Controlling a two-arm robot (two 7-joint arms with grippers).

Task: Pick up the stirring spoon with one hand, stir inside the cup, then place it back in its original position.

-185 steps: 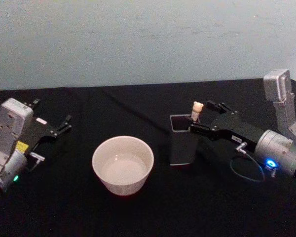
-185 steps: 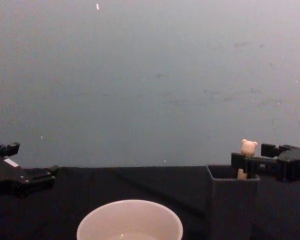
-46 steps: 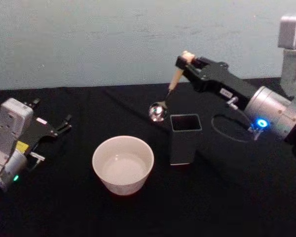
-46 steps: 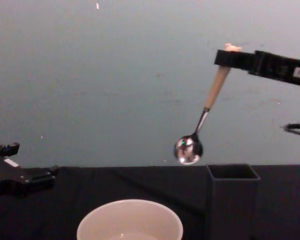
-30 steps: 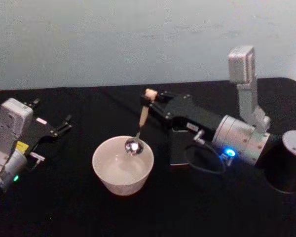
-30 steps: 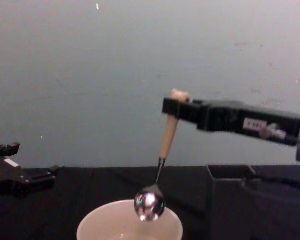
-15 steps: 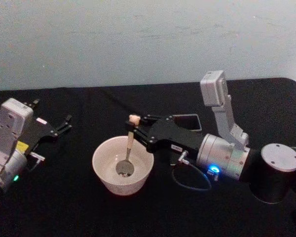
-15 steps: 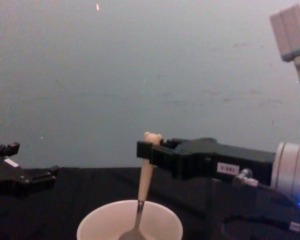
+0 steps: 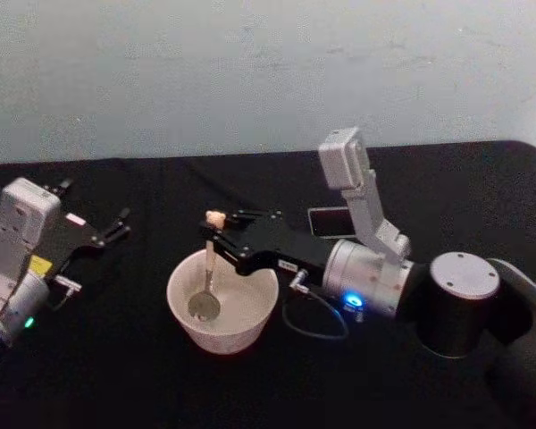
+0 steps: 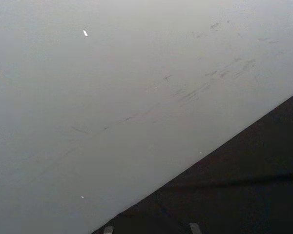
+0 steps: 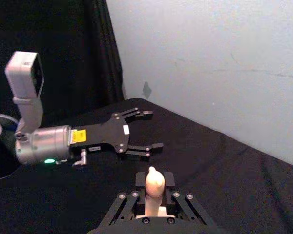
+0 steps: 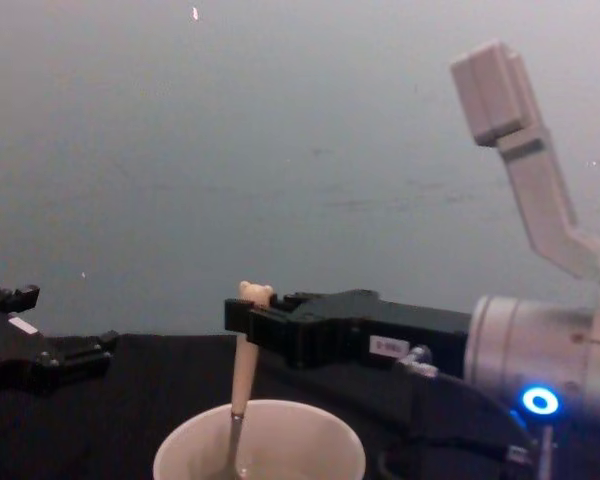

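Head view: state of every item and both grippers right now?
stirring spoon: upright, bowl down inside the cup, handle gripped below the bear head.
cup: upright, spoon's bowl inside it.
holder: upright behind the right arm, no spoon standing in it.
right gripper: shut on the stirring spoon, over the cup.
left gripper: open, parked at far left.

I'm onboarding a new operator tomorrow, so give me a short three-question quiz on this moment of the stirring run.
1. The spoon's bowl is: A) inside the cup; B) above its rim; C) beside it.
2. True or false: the left end effector is open and apart from the cup.
3. Fill in: the ____ end effector grips the spoon near the top of its handle.

Key: 1 A; 2 true; 3 right. The right end effector is shut on the handle just below the bear head.
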